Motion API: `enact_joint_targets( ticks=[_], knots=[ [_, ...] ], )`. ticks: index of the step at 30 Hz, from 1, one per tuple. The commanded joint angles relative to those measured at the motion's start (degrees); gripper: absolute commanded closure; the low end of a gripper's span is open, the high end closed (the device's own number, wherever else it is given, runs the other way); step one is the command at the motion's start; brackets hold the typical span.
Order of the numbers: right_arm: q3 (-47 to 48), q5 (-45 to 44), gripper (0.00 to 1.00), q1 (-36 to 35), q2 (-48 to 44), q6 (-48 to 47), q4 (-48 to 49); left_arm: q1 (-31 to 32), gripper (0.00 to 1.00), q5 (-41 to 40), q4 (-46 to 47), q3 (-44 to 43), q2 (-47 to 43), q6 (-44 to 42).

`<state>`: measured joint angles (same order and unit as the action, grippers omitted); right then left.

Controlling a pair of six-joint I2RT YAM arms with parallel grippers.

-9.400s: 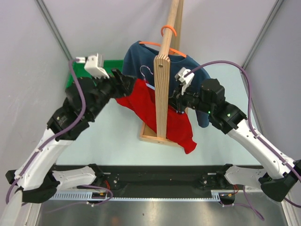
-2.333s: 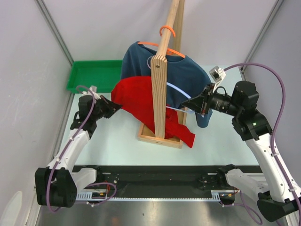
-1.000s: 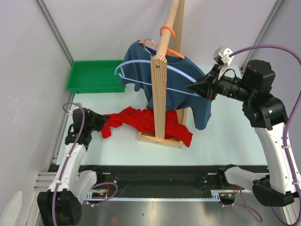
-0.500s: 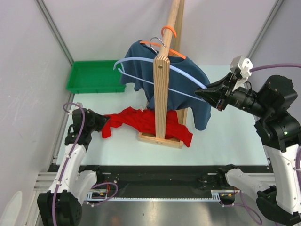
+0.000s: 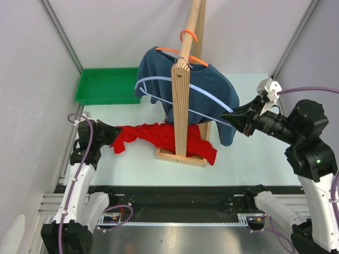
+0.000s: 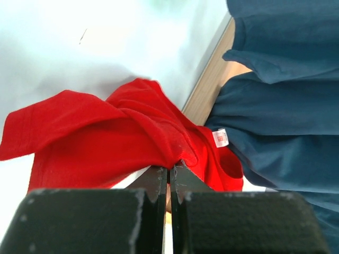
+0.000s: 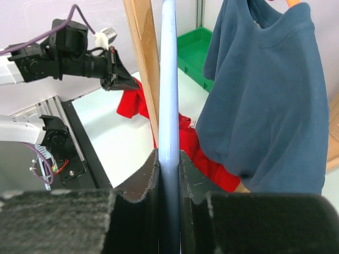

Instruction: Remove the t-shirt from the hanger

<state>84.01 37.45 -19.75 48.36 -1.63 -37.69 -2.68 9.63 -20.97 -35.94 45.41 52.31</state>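
The red t-shirt [image 5: 148,132] lies crumpled on the table, off its hanger, with its right part draped over the wooden stand's base. My left gripper [image 5: 112,132] is shut on a fold of the shirt's left end, and in the left wrist view its tips [image 6: 170,168] pinch the red t-shirt [image 6: 106,143]. The bare pale blue hanger [image 7: 169,79] is hooked over the rail, behind the stand's front post. My right gripper [image 7: 169,159] is shut on its right end. From above, that gripper [image 5: 234,116] is right of the stand.
A wooden stand [image 5: 180,106] with a slanted rail rises mid-table. A blue t-shirt [image 5: 212,84] hangs from it on an orange hanger [image 5: 189,36]. A green tray [image 5: 106,84] sits at the back left. Grey walls close both sides.
My right gripper has carried the pale blue hanger to the right and then lower, so its hook sits by the rail's near end. The left gripper has drawn the red shirt slightly left.
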Motion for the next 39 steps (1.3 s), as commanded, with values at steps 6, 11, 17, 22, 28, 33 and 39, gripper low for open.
enact_joint_targets(
  ticks=[6, 11, 17, 22, 28, 33, 39],
  knots=[
    [-4.2, -7.1, 0.62, 0.2, -4.3, 3.6, -1.3, -0.6, 1.0, -6.3, -4.2, -15.4, -1.6, -10.4],
    [-8.0, -14.6, 0.21, 0.3, -7.0, 8.2, -1.3, -0.5, 1.0, -9.4, -7.7, -25.4, -2.6, -13.4],
    [-13.2, -19.8, 0.04, 0.2, -8.7, 11.6, -1.0, -0.5, 0.99, -10.3, -9.1, -38.0, -1.4, -15.7],
    [-14.3, -24.7, 0.0, 0.2, -10.9, 12.6, -2.3, -0.5, 1.0, 8.3, -5.9, -35.3, 3.0, -12.6],
    [-13.2, -28.1, 0.0, 0.1, -12.7, 13.5, -4.8, -0.6, 1.0, 4.6, -6.5, -23.6, 3.5, -15.7],
    [-12.8, -30.3, 0.0, 0.2, -12.2, 15.1, -6.0, 8.9, 1.0, 2.3, -5.1, -16.8, 5.8, -15.7],
    [-14.4, -29.3, 0.0, 0.2, -13.4, 16.2, -5.4, 20.7, 0.59, -3.7, 1.3, -6.8, 9.0, -11.0]
  ],
)
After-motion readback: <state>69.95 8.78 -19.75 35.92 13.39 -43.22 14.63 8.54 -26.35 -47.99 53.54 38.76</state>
